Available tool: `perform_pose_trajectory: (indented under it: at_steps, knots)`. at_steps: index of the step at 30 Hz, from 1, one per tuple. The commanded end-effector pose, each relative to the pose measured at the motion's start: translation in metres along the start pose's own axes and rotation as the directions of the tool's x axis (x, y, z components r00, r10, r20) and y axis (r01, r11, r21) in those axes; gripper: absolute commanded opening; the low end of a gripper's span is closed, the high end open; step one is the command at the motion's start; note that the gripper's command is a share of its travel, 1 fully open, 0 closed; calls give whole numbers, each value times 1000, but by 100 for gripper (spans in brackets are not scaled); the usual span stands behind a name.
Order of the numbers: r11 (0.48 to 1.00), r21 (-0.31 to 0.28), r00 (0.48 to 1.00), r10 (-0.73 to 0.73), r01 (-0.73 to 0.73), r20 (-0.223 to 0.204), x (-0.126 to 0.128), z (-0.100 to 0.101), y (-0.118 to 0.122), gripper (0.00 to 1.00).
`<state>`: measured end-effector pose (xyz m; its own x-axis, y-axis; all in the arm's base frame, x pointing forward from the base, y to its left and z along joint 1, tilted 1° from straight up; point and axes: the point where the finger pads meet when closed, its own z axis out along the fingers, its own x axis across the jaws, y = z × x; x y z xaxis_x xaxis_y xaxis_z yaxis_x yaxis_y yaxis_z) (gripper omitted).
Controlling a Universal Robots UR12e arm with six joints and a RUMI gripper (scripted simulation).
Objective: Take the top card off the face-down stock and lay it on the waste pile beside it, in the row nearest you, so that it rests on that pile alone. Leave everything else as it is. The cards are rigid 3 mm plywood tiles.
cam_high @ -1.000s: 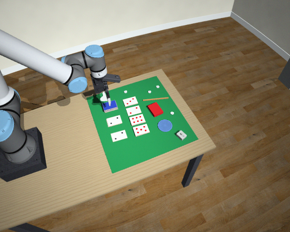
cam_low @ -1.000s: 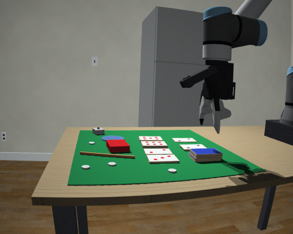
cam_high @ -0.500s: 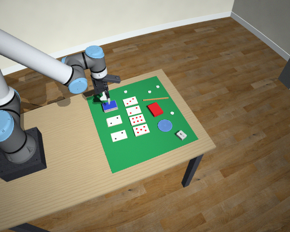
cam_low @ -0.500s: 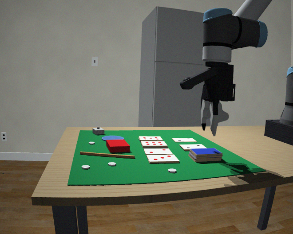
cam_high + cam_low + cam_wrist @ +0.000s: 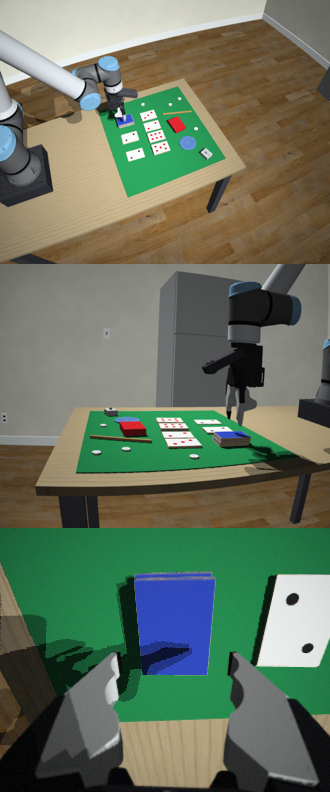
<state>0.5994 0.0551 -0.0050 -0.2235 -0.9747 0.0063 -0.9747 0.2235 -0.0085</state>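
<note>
Claw [image 5: 174, 665] fingers are seen half spread with nothing between them, hung above the near short edge of the stock [image 5: 174, 623] and not yet down on it. By judgement, this half-wide set suits the stock's narrow width, so that the top card can be pinched by its 2 long edges once the claw is lowered. The stock is found at the bench-edge corner of the green mat [image 5: 167, 165], a blue-backed stack of several tiles. The waste pile [image 5: 295, 620], a white 2-spot card, lies just beside it with a strip of mat between them, so a short sideways carry should be enough. In the wrist view, the fingers are shown to straddle the line of the stock's long edges, and the claw's shadow is cast on the blue face; the height above the stack cannot be read there. In the exterior view, the gap between the fingertips [image 5: 240, 422] and the stock is made plain, and the stack's plywood layers are seen edge-on. Only in the top view is the whole layout given: a column of 4 red-spotted cards [image 5: 148, 115], another 2-spot card [image 5: 135, 154], a red block [image 5: 176, 124], a blue disc [image 5: 187, 143] and a stick [image 5: 176, 112], all well apart from the claw and to be left alone.
</note>
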Motion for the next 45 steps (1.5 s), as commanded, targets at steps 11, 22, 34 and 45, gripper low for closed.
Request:
perform_pose_trajectory:
  at_steps: [11, 22, 34, 45]
  knots:
    - [1000, 2, 1000, 0, 0, 0, 0, 22, -1, 50]
    - [1000, 2, 1000, 0, 0, 0, 0, 25, -1, 50]
    - [1000, 2, 1000, 0, 0, 0, 0, 25, -1, 42]
    - [1000, 2, 1000, 0, 0, 0, 0, 25, -1, 42]
